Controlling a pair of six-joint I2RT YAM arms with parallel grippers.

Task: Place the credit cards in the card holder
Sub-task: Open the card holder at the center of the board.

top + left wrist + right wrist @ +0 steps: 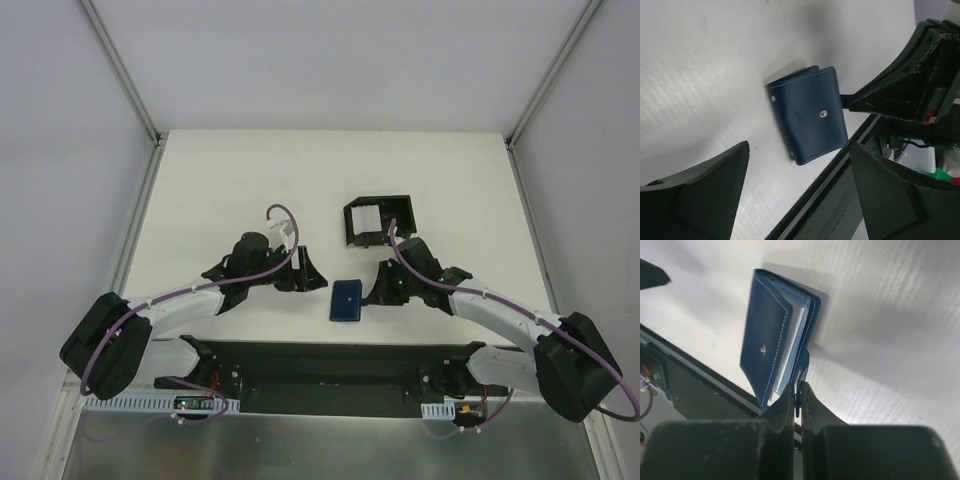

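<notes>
**Top external: card holder between the two pincers**

The left pincer (314,273) stands open and empty just beside the card holder (348,300), which rests on the counter (220,190). The right pincer (374,294) is closed on its right cover edge. Credit cards (367,218) sit in the black box (402,208) behind. The holder looks light and floppy: take a cover's edge.

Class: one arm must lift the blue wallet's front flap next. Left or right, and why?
Left. The left gripper is open, empty and beside the card holder. The right gripper is shut on the holder's edge, apparently steadying it.
</notes>
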